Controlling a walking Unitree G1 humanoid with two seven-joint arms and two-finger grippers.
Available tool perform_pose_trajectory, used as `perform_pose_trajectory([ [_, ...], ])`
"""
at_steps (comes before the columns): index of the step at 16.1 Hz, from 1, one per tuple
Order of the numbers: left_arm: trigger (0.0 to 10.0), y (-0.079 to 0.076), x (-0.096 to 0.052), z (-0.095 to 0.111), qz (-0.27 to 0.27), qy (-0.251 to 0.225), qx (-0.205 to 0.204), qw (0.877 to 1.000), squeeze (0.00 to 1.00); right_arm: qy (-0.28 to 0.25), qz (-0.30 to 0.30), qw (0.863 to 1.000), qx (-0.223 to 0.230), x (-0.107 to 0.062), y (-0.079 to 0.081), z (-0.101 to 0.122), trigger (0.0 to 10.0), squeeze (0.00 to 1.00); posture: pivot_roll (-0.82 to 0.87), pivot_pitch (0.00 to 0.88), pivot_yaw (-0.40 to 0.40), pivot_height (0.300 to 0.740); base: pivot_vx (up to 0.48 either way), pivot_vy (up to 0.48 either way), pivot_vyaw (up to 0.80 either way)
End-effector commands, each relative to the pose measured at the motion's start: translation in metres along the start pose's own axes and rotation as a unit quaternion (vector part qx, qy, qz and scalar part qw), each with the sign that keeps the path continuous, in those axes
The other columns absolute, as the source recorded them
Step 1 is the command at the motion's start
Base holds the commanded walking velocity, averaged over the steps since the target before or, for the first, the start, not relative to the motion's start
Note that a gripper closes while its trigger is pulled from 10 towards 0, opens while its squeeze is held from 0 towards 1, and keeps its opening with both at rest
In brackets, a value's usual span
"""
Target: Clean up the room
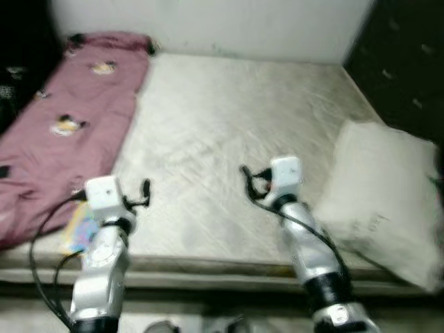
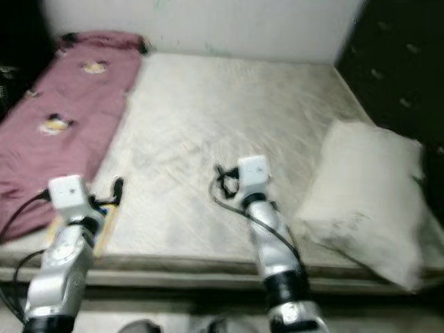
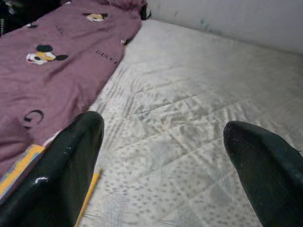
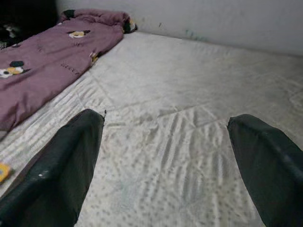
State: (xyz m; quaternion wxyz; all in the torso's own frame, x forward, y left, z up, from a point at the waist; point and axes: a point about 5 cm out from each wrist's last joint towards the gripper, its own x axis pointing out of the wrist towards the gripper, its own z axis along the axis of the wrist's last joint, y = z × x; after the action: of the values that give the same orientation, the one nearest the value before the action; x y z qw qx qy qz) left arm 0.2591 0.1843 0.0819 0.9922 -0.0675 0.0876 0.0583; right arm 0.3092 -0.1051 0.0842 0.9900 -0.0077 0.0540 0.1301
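Tidying looks barely begun: both the left gripper (image 3: 161, 156) and right gripper (image 4: 165, 156) hover spread and empty over the bare quilted mattress (image 1: 229, 132), with the pink printed blanket (image 1: 62, 125) laid in a long folded strip and the off-white pillow (image 1: 385, 194) unarranged.

Dim, flat indoor light; head views soft w/ motion blur.
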Motion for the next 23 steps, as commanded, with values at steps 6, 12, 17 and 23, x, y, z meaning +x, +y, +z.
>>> perform_pose_trajectory([
  [6, 10.0, -0.0061, 0.0008, 0.0002, -0.008, 0.001, -0.001, 1.0, 0.0, -0.004, -0.01, 1.0, -0.007, -0.0008, -0.0084, 0.0028, 10.0, 0.0, -0.06, 0.0, -0.041, 0.74, 0.0, -0.274, 0.0],
  [12, 10.0, -0.0059, 0.0022, 0.0008, -0.006, 0.001, -0.002, 1.0, 0.0, -0.004, -0.01, 1.0, -0.008, 0.0003, -0.0083, 0.0035, 10.0, 0.0, -0.06, 0.0, -0.039, 0.74, 0.0, -0.056, 0.0],
  [17, 10.0, -0.0055, 0.0032, 0.0011, -0.006, 0.0, -0.001, 1.0, 0.0, -0.005, -0.01, 1.0, -0.009, 0.001, -0.0079, 0.0035, 10.0, 0.0, -0.06, 0.0, -0.038, 0.74, 0.0, -0.344, 0.0],
  [23, 10.0, -0.0051, 0.0037, 0.0013, -0.005, 0.001, 0.0, 1.0, 0.0, -0.005, -0.011, 1.0, -0.008, 0.0014, -0.0079, 0.0041, 10.0, 0.0, -0.07, 0.0, -0.038, 0.74, 0.0, -0.332, 0.0],
])
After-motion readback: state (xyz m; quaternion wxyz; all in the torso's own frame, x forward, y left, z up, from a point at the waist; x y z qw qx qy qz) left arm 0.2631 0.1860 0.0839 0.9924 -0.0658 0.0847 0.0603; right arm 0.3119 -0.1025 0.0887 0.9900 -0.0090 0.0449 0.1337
